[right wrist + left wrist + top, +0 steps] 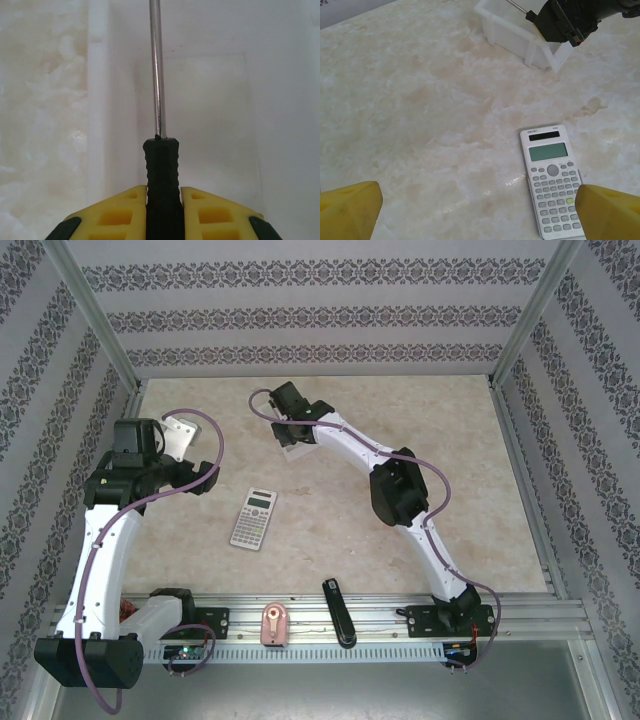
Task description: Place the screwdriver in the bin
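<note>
The top external view looks down from high above and behind the near edge of the table, facing far and taking in its whole surface. The left wrist view sits well above the table's left side, facing right and far, close to the calculator, with the bin at its far edge. The right wrist view looks from very near along the screwdriver into the bin. All three views share the bin.

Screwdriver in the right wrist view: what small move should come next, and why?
Probably open the right fingers and let it drop. The screwdriver is clamped between them by its black handle, and both the handle and the metal shaft seem to lie over the white floor of the bin, inside its left wall, so a release should land it inside.
</note>
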`<control>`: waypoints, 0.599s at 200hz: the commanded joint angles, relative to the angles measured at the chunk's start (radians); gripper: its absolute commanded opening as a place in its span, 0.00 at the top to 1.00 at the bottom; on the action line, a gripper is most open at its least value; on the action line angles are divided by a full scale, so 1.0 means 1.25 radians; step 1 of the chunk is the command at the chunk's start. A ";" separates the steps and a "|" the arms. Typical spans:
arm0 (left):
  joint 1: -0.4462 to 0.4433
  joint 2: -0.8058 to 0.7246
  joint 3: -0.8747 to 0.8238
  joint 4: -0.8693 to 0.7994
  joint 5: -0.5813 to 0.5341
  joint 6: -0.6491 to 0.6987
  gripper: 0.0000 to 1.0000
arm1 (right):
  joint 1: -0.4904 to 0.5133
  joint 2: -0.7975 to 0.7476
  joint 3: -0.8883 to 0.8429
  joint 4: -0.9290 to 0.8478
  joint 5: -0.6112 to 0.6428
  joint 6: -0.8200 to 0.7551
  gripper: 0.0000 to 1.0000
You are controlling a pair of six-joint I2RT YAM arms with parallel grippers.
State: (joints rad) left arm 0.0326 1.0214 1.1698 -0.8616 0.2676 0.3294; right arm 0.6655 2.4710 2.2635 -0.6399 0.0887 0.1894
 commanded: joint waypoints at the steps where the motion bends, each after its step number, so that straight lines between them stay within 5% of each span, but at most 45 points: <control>1: -0.008 -0.005 0.005 -0.024 -0.016 -0.012 0.01 | -0.014 0.027 0.019 0.002 0.017 -0.020 0.83; 120: -0.008 -0.021 0.019 -0.033 -0.033 -0.032 0.01 | -0.037 0.070 0.030 0.006 -0.021 -0.010 0.82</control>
State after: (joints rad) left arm 0.0326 1.0016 1.1694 -0.8680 0.2310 0.3244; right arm 0.6300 2.5431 2.2677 -0.6323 0.0795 0.1791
